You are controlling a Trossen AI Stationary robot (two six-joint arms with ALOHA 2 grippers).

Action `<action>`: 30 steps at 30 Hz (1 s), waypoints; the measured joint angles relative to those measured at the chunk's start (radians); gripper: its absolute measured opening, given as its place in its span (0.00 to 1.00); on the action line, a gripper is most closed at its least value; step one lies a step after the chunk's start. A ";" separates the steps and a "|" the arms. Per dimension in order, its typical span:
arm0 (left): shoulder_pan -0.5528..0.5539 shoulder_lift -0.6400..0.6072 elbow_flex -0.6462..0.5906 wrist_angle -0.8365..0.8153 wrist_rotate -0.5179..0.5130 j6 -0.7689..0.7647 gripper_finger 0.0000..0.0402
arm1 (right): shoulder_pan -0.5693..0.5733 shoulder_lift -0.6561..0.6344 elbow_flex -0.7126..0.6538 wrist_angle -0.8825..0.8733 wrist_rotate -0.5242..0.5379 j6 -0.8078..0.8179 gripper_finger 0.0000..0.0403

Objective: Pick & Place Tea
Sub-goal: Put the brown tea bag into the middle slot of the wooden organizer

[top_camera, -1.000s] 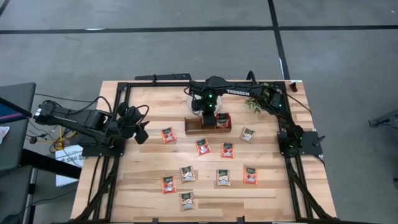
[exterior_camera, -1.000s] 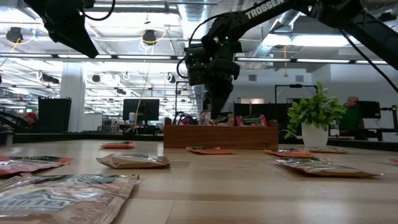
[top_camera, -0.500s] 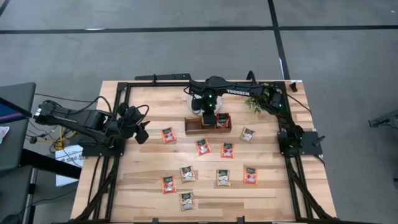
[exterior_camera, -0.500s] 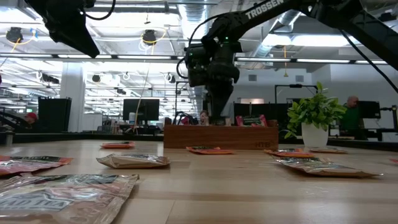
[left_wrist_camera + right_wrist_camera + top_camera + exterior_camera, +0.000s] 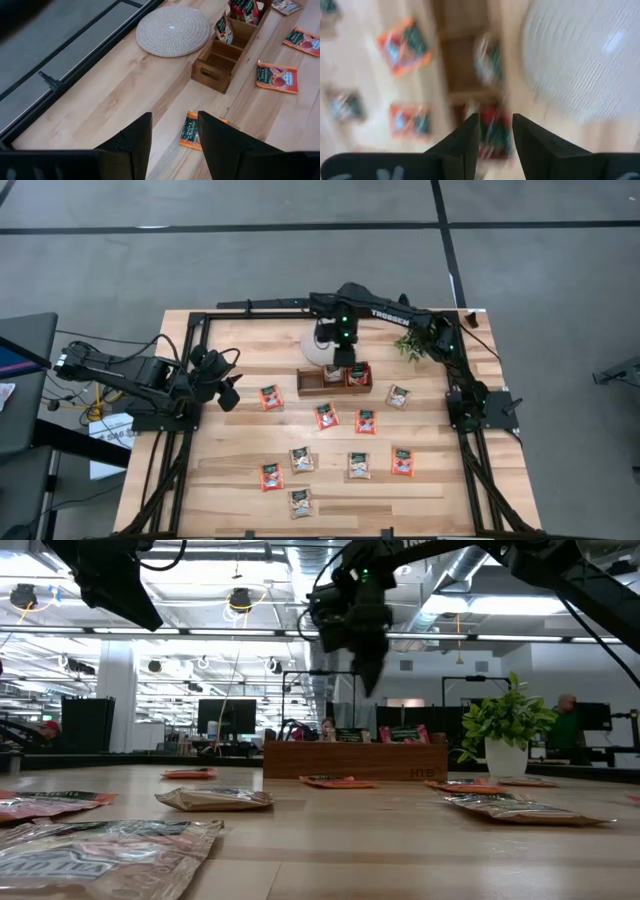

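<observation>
Several tea sachets lie flat on the wooden table, among them a red one (image 5: 269, 397) and a tan one (image 5: 399, 396). More stand in the brown tray (image 5: 312, 385): red ones (image 5: 358, 375) in its right compartment, a pale one (image 5: 333, 373) in the middle. My right gripper (image 5: 372, 680) hangs open above the tray, pointing down, nothing between its fingers (image 5: 470, 135). My left gripper (image 5: 175, 135) waits open at the table's left, to the left of a red sachet (image 5: 190, 136).
A round white disc (image 5: 320, 345) lies just beyond the tray. A small potted plant (image 5: 410, 345) stands at the far right. Black frame rails run along the table's edges. In the low view, sachets (image 5: 213, 798) lie close to the near edge.
My right gripper has risen out of the tray, clear above it, and drifted a little toward the far edge. A pale sachet now shows standing in the tray's middle compartment, where the gripper was.
</observation>
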 joint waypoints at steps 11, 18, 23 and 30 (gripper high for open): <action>0.000 0.001 0.000 -0.001 0.054 -0.033 0.38 | 0.023 -0.214 -0.339 -0.020 0.023 0.064 0.28; 0.000 0.012 0.000 -0.001 0.046 -0.032 0.38 | 0.002 -0.487 -0.746 0.099 0.021 0.195 0.28; 0.000 0.026 0.000 0.007 0.037 -0.032 0.38 | 0.022 -0.671 -1.024 0.337 0.018 0.324 0.28; 0.000 0.060 0.000 0.019 0.024 -0.050 0.38 | 0.071 -0.759 -1.237 0.534 0.097 0.427 0.28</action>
